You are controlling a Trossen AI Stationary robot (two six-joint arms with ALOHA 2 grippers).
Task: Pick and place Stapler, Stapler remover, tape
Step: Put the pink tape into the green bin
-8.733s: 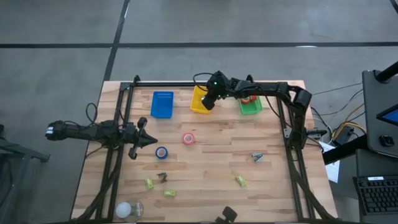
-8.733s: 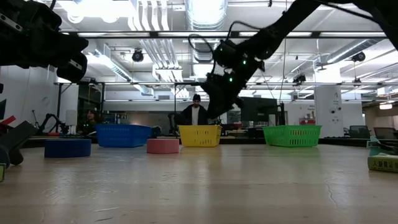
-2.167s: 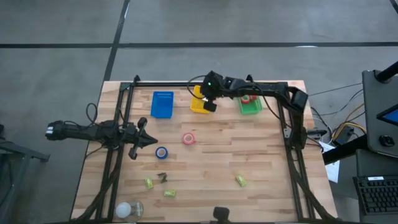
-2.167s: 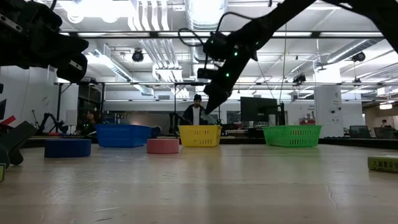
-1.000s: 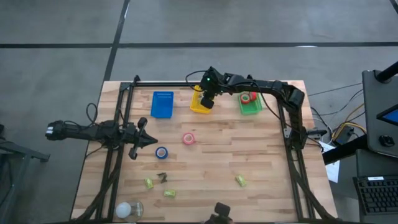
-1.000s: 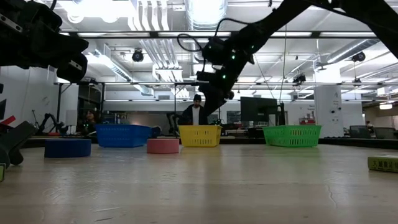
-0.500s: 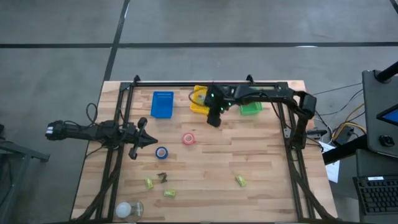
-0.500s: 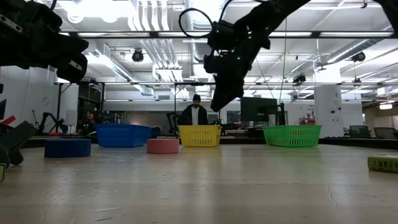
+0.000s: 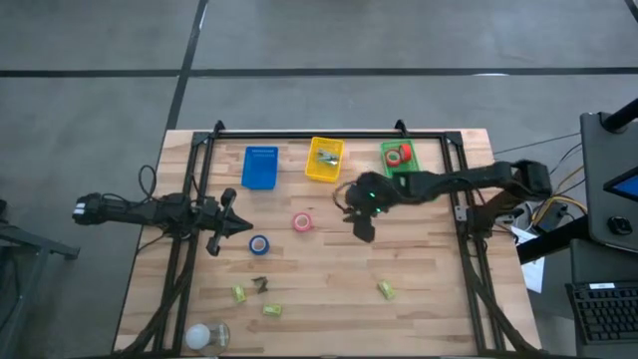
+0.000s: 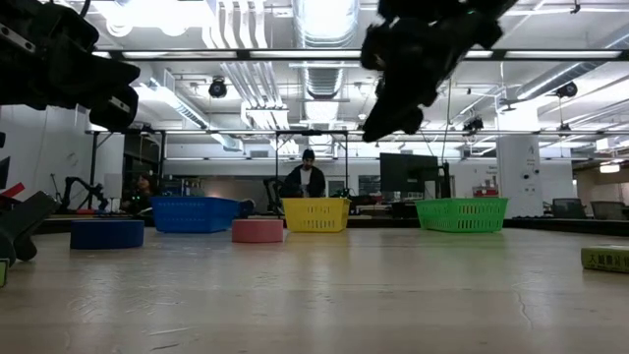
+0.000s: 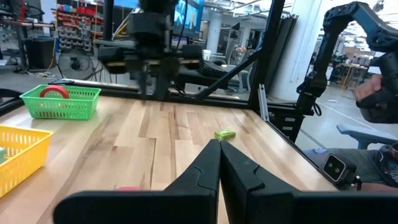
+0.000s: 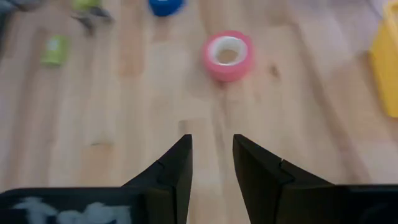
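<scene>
The pink tape roll (image 9: 302, 221) and the blue tape roll (image 9: 258, 243) lie flat on the table's middle. My right gripper (image 9: 359, 227) hangs open above the table, just right of the pink roll (image 12: 227, 56), and touches nothing. Its fingers (image 12: 211, 155) point toward that roll, with the blue roll (image 12: 165, 5) beyond. A red tape roll (image 9: 394, 156) lies in the green basket (image 9: 400, 172). Small yellow-green boxes (image 9: 385, 289) (image 9: 239, 293) and a dark staple remover (image 9: 260, 284) lie near the near edge. My left gripper (image 9: 242, 227) waits, shut, left of the blue roll.
Along the far edge stand a blue basket (image 9: 260, 168), a yellow basket (image 9: 325, 160) with small items in it, and the green basket. A pale round object (image 9: 204, 335) lies at the near left corner. Bare wood lies between the rolls and the near boxes. People stand in the room beyond (image 10: 309, 177).
My right gripper has left the yellow basket and swung toward the near edge and slightly right, ending above the table's middle beside the pink roll. The small items in the yellow basket now show uncovered. My left arm has kept still.
</scene>
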